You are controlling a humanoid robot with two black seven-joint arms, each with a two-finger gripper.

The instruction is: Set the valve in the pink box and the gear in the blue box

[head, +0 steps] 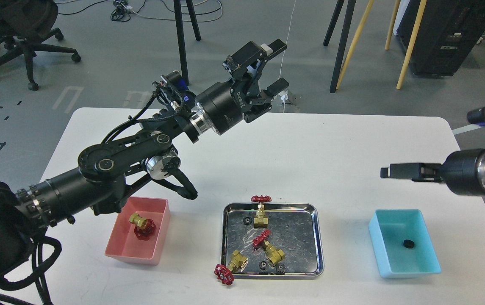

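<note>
Left gripper (pixel 277 67) wide, empty, raised; valve (pixel 142 226) lies in pink box (pixel 120 242) below it. Right gripper (pixel 388 171): state indeterminable.

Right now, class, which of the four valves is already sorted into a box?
The valve lying in the pink box, at the left. The other three are still at the steel tray in the middle.

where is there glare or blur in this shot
Head view: the steel tray shows mottled reflections across its floor, muddying the gears on it; lighting is even with soft shadows under the left arm; everything is sharp except the right gripper and its arm, slightly motion-blurred, the gripper dark and side-on.
</note>
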